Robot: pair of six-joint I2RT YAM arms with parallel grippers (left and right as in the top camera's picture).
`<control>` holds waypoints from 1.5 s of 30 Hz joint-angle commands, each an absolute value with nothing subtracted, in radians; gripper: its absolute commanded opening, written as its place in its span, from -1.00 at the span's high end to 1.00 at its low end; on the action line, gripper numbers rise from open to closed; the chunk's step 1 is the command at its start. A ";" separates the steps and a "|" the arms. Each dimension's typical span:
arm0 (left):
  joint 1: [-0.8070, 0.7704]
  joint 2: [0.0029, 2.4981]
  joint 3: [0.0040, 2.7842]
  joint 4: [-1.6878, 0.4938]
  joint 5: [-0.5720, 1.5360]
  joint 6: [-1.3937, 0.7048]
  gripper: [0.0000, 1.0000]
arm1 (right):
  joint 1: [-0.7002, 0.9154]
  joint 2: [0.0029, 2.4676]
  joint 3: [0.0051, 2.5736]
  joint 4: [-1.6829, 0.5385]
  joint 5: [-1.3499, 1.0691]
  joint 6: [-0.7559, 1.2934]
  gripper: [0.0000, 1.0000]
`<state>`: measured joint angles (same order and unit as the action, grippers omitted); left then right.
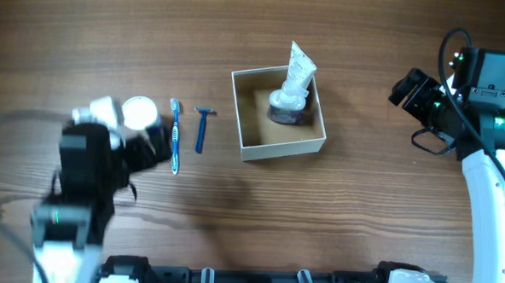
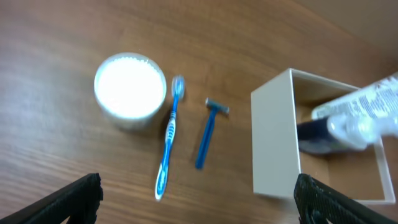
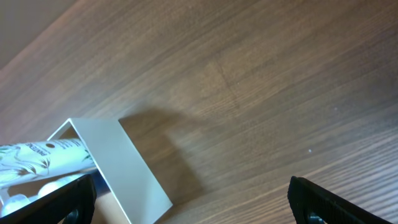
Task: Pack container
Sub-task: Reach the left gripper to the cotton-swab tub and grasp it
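So the container [image 1: 285,148] sits on the wooden table [image 1: 368,44], a bit right of the middle, open side up. Inside there's a white printed tube [image 1: 296,75] standing cap-down and leaning into the far right corner. There's also something dark blue at its base, but I can't make out what it is.

Left of the box, not touching it, is a blue disposable razor [image 1: 202,128]. Just beside that is a blue-and-white toothbrush [image 1: 175,136], lying roughly parallel to it with the head pointing away from the robot. Further left is a small round jar with a white lid [image 1: 139,113].

The left gripper [image 2: 198,186] is spread wide with nothing in it. It hovers above the table to the left of the toothbrush and razor. The left arm comes out pretty blurry in the overhead view.

The right gripper [image 3: 193,183] is also wide apart and empty. It's off to the right of the box, well clear of it, over bare wood. Its wrist camera catches the box's white corner and the printed tube.
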<state>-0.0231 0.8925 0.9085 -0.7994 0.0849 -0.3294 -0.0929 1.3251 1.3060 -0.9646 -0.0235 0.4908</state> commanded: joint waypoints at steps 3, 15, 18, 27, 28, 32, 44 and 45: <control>-0.015 1.204 1.182 -0.871 0.073 -0.204 -1.00 | -0.095 1.335 1.324 -0.965 -0.035 0.499 -1.00; 0.035 1.509 1.203 -0.857 -0.103 -0.212 -0.99 | -0.095 1.335 1.324 -0.965 -0.036 0.499 -0.99; 0.044 1.569 1.203 -0.841 -0.103 -0.199 -0.99 | -0.095 1.335 1.324 -0.965 -0.035 0.499 -1.00; 0.054 1.720 1.203 -0.781 -0.096 -0.189 -1.00 | -0.095 1.335 1.324 -0.965 -0.035 0.499 -0.99; 0.054 1.725 1.203 -0.776 -0.093 -0.187 -1.00 | -0.095 1.335 1.324 -0.965 -0.035 0.499 -1.00; 0.054 1.742 1.203 -0.760 -0.091 -0.187 -0.99 | -0.095 1.335 1.324 -0.965 -0.036 0.499 -0.99; 0.054 1.748 1.203 -0.767 -0.064 -0.186 -0.30 | -0.095 1.335 1.324 -0.965 -0.035 0.499 -0.99; 0.054 1.747 1.203 -0.770 -0.065 -0.186 -0.27 | -0.095 1.335 1.324 -0.965 -0.035 0.499 -0.99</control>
<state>0.0479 1.7355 1.1896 -0.7631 -0.0814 -0.1909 -0.0925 1.3251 1.3060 -0.9649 -0.0235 0.4904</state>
